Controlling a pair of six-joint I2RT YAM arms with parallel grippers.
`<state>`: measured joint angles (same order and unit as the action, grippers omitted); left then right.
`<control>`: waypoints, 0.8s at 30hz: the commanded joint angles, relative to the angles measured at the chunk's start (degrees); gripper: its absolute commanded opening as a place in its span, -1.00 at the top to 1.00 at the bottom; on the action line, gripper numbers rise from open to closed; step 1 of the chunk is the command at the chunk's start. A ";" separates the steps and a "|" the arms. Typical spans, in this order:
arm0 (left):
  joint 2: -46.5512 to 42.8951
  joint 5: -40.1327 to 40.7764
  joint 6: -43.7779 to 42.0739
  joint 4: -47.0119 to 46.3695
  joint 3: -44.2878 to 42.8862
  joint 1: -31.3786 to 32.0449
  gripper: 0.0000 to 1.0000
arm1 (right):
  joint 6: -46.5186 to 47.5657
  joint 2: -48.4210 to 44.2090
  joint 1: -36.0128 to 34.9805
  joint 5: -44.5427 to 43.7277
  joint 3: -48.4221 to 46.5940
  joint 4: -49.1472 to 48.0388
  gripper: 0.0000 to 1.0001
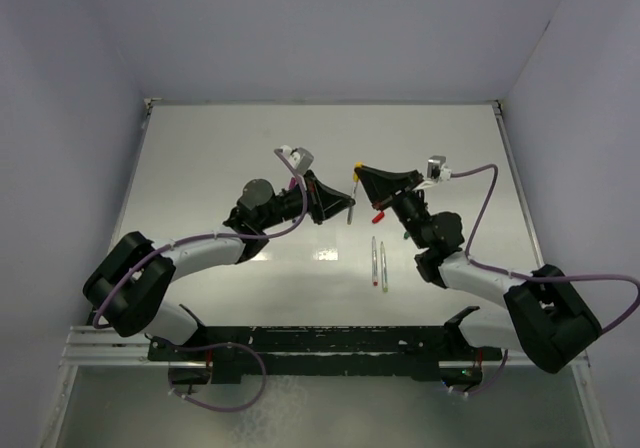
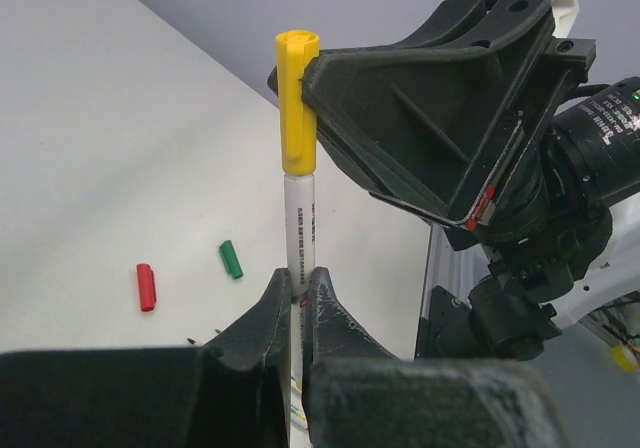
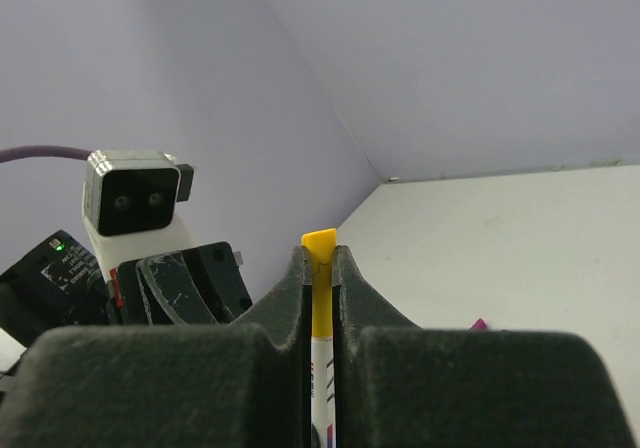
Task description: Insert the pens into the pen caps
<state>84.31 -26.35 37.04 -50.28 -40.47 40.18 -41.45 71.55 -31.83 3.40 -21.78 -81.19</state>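
Observation:
In the left wrist view a silver-white pen (image 2: 299, 223) stands upright between my left gripper's (image 2: 300, 280) jaws, which are shut on its barrel. A yellow pen cap (image 2: 297, 103) sits over the pen's top end. My right gripper (image 2: 312, 76) is shut on that cap from the right. The right wrist view shows the yellow cap (image 3: 319, 273) pinched between the right gripper's (image 3: 319, 256) jaws, with the pen's barrel (image 3: 322, 393) below it. From above, the left gripper (image 1: 347, 206) and right gripper (image 1: 360, 175) meet at mid-table. Two more pens (image 1: 379, 262) lie side by side nearer the bases.
A red cap (image 2: 146, 286) and a green cap (image 2: 231, 259) lie on the white table, right of the held pen. A purple cap's tip (image 3: 478, 324) peeks over the right finger. The red cap (image 1: 379, 211) lies just below the right gripper. Purple walls enclose the table.

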 commanded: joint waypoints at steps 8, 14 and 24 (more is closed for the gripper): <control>-2.74 4.10 2.80 -18.26 -1.39 -2.92 1.00 | -1.73 1.32 -0.90 11.07 -0.70 14.92 1.00; -3.24 5.37 1.31 -18.19 -2.88 -3.94 1.00 | -1.03 2.01 -1.44 11.06 -0.26 17.98 1.00; -2.12 7.12 -2.69 -14.35 -6.10 -4.18 1.00 | 1.18 1.41 -3.03 8.82 -0.24 21.87 1.00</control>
<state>84.31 -26.79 37.56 -50.68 -38.74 38.24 -42.00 71.66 -32.05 5.41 -24.36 -71.64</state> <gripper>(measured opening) 0.029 0.032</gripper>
